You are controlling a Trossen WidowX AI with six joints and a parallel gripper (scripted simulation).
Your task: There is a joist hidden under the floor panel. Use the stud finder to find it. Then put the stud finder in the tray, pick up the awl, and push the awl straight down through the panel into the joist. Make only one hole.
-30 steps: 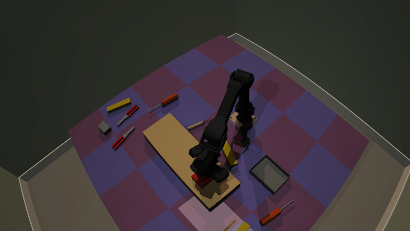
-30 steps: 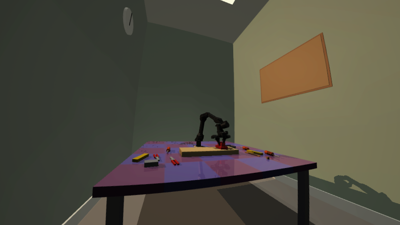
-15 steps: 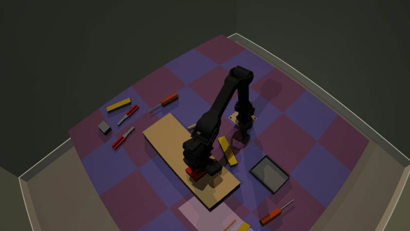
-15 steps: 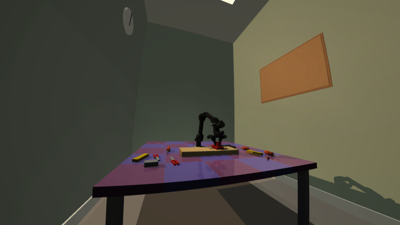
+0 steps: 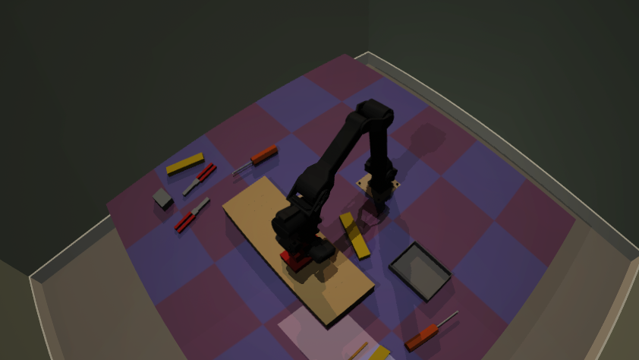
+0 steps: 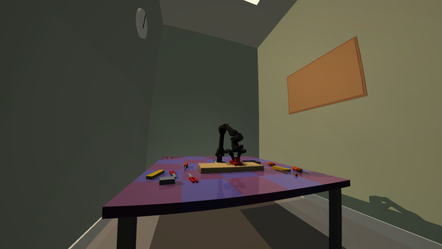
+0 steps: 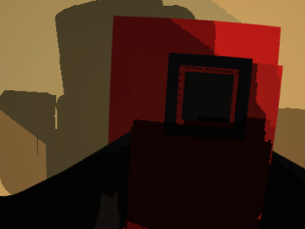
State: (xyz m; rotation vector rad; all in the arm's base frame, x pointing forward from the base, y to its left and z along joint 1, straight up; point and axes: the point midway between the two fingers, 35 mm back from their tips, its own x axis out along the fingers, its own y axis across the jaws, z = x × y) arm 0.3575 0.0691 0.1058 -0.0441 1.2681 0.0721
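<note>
My gripper (image 5: 303, 256) (image 6: 237, 159) (image 7: 188, 144) is shut on the red stud finder (image 5: 294, 262) (image 6: 236, 162) (image 7: 249, 43) and holds it flat against the tan floor panel (image 5: 254, 205) (image 6: 216, 168) (image 7: 39, 1), a little past the panel's middle toward its near end. In the wrist view the finder's dark square window (image 7: 208, 94) looks unlit. The grey tray (image 5: 402, 254) lies open and empty to the right of the panel. I cannot pick out the awl; the arm hides part of the table beside the panel.
Two orange-handled tools (image 5: 263, 154) (image 5: 422, 337) lie at the far left and near right. A yellow level (image 5: 354, 235) lies between panel and tray. Another yellow bar (image 5: 184, 163), two red pliers (image 5: 199, 178) (image 5: 191, 215) and a grey block (image 5: 162, 197) lie to the left.
</note>
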